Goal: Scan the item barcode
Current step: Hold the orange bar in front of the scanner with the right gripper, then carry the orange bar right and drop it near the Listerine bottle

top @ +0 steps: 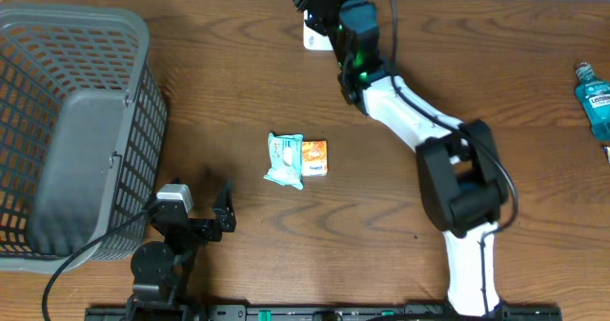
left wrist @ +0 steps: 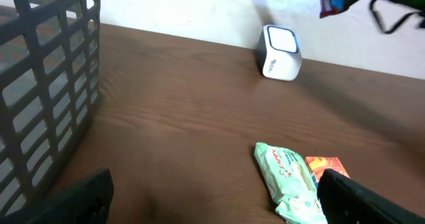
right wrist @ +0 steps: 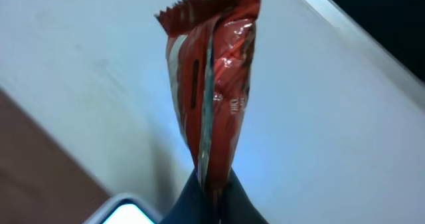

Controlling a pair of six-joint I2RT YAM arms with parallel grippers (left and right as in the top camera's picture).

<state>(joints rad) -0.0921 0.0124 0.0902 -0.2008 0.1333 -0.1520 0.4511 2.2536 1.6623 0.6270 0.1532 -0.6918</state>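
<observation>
Fingers (right wrist: pixel 186 209) of the right gripper (right wrist: pixel 214 196) are clenched on one crimped end of the red packet (right wrist: pixel 216 71), which stands up from the grip, edge-on to the wrist view. The packet hangs at the far edge of the table, just above the scanner (left wrist: pixel 279 52), apart from it. We cannot tell which face carries the barcode.

Step in hand, as we judge it: presenting the packet to the scanner window. To do it well we would turn a flat face squarely to the window, hold it steady and close without touching, and rotate slowly if nothing reads. The foil may glare, so a slight tilt should help.

The left gripper (left wrist: pixel 216 201) rests spread and empty at the near left beside the basket (top: pixel 143 92). A wipes pack (top: pixel 284 159) and an orange packet (top: pixel 315 157) lie side by side, touching, mid-table.
</observation>
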